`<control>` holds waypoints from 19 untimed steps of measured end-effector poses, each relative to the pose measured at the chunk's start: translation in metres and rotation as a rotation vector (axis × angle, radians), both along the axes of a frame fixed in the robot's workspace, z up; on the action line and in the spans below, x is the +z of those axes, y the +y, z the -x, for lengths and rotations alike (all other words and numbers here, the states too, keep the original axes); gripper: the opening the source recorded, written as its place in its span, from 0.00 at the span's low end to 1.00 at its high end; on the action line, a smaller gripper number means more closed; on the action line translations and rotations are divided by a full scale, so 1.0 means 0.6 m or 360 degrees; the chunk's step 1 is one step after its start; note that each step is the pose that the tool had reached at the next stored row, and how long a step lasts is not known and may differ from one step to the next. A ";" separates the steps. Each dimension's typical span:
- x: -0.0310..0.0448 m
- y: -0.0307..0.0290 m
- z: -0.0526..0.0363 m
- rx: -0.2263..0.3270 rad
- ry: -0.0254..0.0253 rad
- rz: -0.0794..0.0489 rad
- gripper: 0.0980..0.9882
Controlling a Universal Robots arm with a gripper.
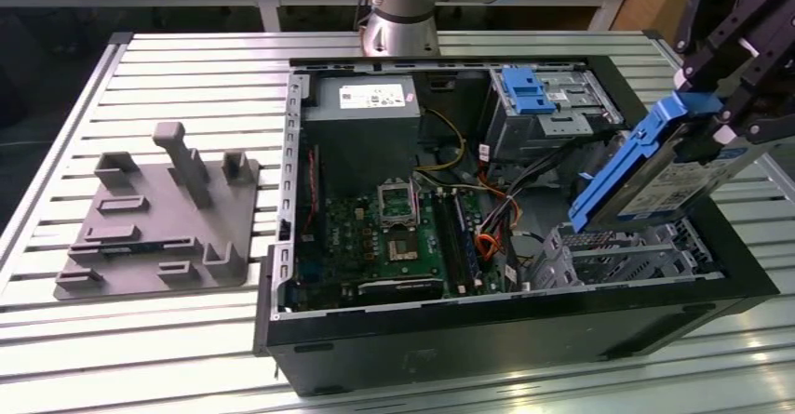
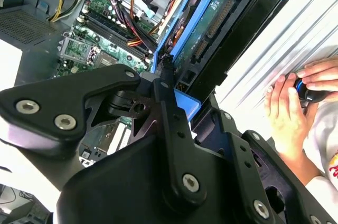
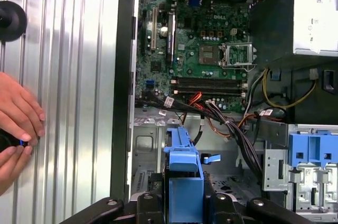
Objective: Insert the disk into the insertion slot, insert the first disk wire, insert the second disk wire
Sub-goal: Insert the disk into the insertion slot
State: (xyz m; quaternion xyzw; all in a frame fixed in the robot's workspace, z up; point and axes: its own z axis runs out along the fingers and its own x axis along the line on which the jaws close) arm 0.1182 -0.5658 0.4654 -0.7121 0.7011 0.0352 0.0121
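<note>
The disk (image 1: 665, 186) hangs tilted over the open case (image 1: 497, 340). Its blue carrier's lower end points down toward the slot (image 1: 627, 254), and its upper end rises toward the exterior view's right. It is not in the slot. The lower corner sits just above the slot's perforated wall, and I cannot tell whether they touch. The gripper (image 1: 724, 124) is clamped on the disk's upper end, with black fingers on either side of the carrier. In the second wrist view the disk's green board face (image 2: 211, 26) shows past the gripper's linkage.

Orange and black wires (image 1: 497, 211) lie just beside the slot, between it and the motherboard (image 1: 385, 237). The cage (image 1: 565, 121) with its blue latch (image 1: 524, 90) stands beyond the slot. Outside the case, 2 hands (image 2: 293, 105) rest on the slatted table (image 1: 186, 70), closed around a small dark object. A grey fixture (image 1: 162, 214) lies on the table at the exterior view's left, well apart from the case.
</note>
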 end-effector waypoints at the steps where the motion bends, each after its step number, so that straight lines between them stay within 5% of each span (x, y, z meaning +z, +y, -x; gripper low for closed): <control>1: 0.000 0.0001 -0.001 -0.0006 0.00000 0.0000 0.30; 19: -0.012 -0.0003 0.000 -0.0018 0.00000 0.0000 0.30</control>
